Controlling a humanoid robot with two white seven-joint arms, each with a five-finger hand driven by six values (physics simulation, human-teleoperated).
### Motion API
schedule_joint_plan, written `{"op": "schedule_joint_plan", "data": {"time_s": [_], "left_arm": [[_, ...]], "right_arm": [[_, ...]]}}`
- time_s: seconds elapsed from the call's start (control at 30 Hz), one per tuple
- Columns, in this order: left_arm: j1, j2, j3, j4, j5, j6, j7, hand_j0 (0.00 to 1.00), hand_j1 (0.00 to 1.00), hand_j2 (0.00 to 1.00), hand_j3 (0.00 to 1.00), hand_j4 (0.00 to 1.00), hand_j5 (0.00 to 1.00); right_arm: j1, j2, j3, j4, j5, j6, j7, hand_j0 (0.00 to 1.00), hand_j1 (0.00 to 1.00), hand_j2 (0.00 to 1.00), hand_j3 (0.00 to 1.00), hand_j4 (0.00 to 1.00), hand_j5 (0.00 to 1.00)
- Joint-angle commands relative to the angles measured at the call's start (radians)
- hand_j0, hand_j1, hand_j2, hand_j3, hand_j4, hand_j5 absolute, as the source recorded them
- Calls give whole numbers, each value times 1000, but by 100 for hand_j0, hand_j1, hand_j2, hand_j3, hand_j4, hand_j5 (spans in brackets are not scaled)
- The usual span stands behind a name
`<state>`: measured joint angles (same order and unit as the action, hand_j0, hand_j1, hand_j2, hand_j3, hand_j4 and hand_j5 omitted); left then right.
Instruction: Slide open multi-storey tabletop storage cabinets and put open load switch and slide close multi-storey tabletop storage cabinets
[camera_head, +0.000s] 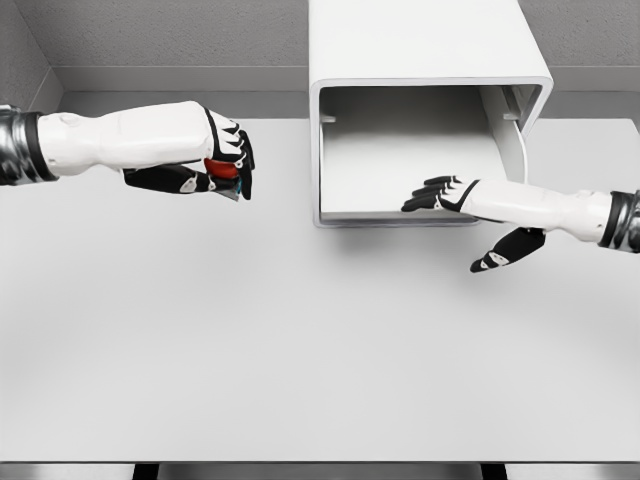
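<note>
The white storage cabinet (430, 40) stands at the back of the table, right of the middle, with its drawer (400, 215) slid out toward me and nothing inside it. My left hand (228, 165) hovers left of the drawer, shut on a small red and grey load switch (222, 171), most of which the fingers hide. My right hand (440, 195) rests over the drawer's front right edge with fingers extended and the thumb hanging below, holding nothing.
The white table (300, 350) spreads out in front of the cabinet. Its front edge runs along the bottom of the view. A grey wall stands behind the cabinet.
</note>
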<state>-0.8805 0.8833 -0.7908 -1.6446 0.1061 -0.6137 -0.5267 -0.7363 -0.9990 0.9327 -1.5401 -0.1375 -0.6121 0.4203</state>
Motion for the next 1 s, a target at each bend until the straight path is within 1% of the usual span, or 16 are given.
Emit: {"op": "schedule_joint_plan", "data": {"time_s": [0.0,0.13,0.4,0.5,0.7,0.77,0.97], "left_arm": [[0,0,1,-1,7,3,1,43,43,43,43,43,43],[-9,-24,1,-1,9,3,1,43,43,43,43,43,43],[-17,-20,1,-23,15,3,1,43,43,43,43,43,43],[-17,-18,1,-23,15,3,1,43,43,43,43,43,43],[-21,-13,1,-23,26,3,1,43,43,43,43,43,43],[-28,-13,1,-23,26,3,1,43,43,43,43,43,43],[-28,-17,1,-23,29,3,1,43,43,43,43,43,43]], "right_arm": [[0,-23,-3,-44,-10,1,-2,100,100,100,100,100,100],[2,-38,-5,-89,-11,1,-5,100,100,100,100,100,100],[9,-50,-2,-110,-11,1,-8,100,100,100,100,100,100],[37,-53,-3,-112,-10,1,-8,100,100,100,100,100,100],[40,-69,-6,-138,-11,1,-12,100,100,100,100,100,100],[40,-82,-6,-138,-13,1,-15,100,100,100,100,100,100],[43,-92,-5,-143,-14,1,-23,100,100,100,100,100,100]]}}
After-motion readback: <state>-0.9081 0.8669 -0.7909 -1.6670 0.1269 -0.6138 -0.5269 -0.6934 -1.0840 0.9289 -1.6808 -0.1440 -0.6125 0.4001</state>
